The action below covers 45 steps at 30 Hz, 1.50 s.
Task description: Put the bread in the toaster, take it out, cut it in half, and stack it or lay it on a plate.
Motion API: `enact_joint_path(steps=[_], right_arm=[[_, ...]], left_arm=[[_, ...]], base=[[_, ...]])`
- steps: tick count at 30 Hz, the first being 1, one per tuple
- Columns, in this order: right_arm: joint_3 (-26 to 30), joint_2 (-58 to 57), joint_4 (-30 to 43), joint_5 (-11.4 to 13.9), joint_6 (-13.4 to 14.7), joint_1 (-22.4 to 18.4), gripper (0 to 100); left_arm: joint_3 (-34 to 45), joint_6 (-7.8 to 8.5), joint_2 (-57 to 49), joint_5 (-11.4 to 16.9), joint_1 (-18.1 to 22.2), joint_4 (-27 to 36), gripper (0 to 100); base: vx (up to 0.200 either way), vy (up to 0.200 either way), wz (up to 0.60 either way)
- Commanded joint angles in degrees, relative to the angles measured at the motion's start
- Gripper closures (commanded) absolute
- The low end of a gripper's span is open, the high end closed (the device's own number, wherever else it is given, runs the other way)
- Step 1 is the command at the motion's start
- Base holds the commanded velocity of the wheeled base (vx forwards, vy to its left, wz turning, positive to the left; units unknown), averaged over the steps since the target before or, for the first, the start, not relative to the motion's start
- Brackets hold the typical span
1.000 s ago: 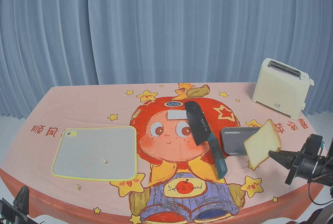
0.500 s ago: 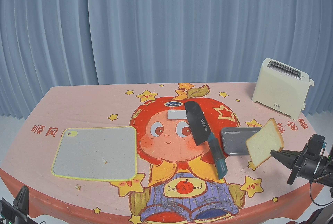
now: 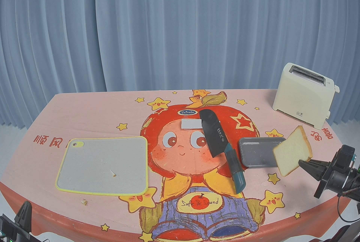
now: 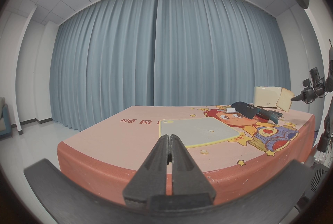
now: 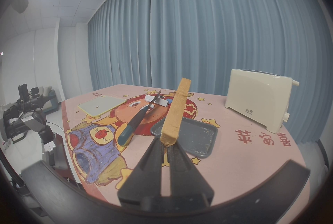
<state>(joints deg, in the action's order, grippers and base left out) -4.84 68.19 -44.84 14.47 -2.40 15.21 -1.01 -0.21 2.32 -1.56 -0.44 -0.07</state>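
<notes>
A slice of bread (image 3: 293, 155) hangs above the table's right side, pinched at its lower edge by my right gripper (image 3: 302, 163); in the right wrist view the bread (image 5: 175, 112) stands on edge between the shut fingers (image 5: 165, 143). The cream toaster (image 3: 305, 94) stands at the back right, its slot facing up, well beyond the bread. A dark grey plate (image 3: 259, 151) lies just left of the bread. The knife (image 3: 220, 145) rests mid-table. My left gripper (image 4: 169, 146) is shut, empty, low off the table's front left corner.
A white cutting board with a yellow rim (image 3: 103, 165) lies at the front left with crumbs on it. A small white card (image 3: 191, 123) sits by the knife blade. A blue curtain hangs behind the table.
My right gripper has carried the bread to the right and slightly up, away from the plate and nearer the toaster. The left arm has stayed put.
</notes>
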Motion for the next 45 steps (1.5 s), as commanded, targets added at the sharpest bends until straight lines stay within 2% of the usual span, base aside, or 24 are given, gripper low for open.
enact_joint_path(steps=[1,28,45], right_arm=[[0.18,-1.22,-0.08,0.03,-0.15,-0.71,100],[-1.22,-1.31,-0.51,0.21,-0.15,-0.71,100],[-1.22,-1.40,-0.60,0.12,-0.15,-0.80,100]], left_arm=[[1.01,-0.06,0.06,-0.02,0.00,-0.01,100],[1.01,0.30,0.06,-0.11,0.00,-0.01,100],[1.01,0.12,0.06,-0.11,0.00,-0.01,100]], base=[[0.000,0.000,0.00],[0.000,0.000,0.00],[0.000,-0.200,0.00]])
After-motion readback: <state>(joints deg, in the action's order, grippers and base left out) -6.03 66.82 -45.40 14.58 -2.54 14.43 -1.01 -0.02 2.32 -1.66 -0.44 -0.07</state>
